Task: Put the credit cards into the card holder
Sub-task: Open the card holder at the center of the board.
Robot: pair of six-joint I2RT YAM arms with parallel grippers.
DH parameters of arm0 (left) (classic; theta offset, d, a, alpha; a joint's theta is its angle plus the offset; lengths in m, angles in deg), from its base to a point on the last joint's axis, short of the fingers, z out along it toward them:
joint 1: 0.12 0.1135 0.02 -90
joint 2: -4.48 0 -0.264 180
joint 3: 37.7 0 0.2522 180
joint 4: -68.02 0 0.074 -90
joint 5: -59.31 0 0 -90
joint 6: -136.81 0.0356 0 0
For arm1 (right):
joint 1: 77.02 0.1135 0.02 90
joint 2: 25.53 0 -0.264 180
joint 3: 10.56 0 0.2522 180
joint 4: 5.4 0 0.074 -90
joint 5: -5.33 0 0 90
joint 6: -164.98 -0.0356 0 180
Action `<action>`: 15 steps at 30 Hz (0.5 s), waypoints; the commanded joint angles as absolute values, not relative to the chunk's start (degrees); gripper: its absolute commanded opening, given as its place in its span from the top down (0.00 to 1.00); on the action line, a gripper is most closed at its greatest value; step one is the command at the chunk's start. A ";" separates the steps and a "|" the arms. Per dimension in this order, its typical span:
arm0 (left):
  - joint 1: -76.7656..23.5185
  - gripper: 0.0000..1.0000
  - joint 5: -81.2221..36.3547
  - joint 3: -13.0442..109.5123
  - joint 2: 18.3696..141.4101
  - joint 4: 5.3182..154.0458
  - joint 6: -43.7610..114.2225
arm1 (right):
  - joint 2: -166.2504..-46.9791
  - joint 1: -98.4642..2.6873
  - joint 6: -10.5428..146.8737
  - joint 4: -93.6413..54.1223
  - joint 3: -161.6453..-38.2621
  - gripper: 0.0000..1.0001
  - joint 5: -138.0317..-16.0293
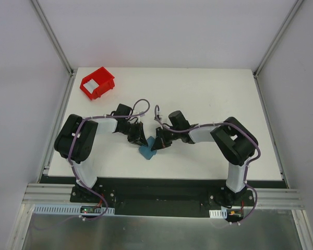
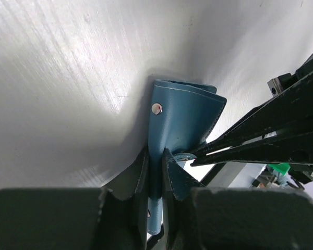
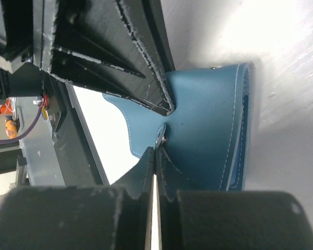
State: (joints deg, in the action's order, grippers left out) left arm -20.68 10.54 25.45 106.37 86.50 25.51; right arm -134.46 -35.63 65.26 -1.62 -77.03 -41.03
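The teal card holder (image 1: 146, 152) sits at mid-table between both arms, partly open and propped up. My left gripper (image 2: 155, 153) is shut on one leather wall of the card holder (image 2: 183, 112). My right gripper (image 3: 155, 151) is shut, its tips right at the metal snap on the inner flap of the card holder (image 3: 208, 120); whether they pinch the flap's edge I cannot tell. In the top view the left gripper (image 1: 140, 139) and right gripper (image 1: 156, 145) meet over it. A white card (image 1: 91, 83) lies in the red bin.
The red plastic bin (image 1: 103, 78) stands at the table's far left corner. The white table (image 1: 208, 99) ends at metal frame rails on both sides and at a black base strip near the arms.
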 commanded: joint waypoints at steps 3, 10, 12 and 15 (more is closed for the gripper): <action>-20.34 1.00 -2.31 25.37 107.49 82.49 23.78 | -130.57 -30.35 68.30 -1.76 -71.18 0.99 -28.07; -20.34 1.00 -3.80 24.93 107.32 82.58 23.70 | -130.48 -30.17 69.18 -1.59 -68.27 0.96 -25.70; -20.25 1.00 -4.85 24.67 107.05 82.58 23.61 | -130.04 -30.08 69.36 -1.59 -67.92 0.95 -25.26; -20.25 1.00 -5.03 24.76 107.05 82.66 23.52 | -129.42 -29.73 69.88 -1.76 -67.48 0.95 -23.86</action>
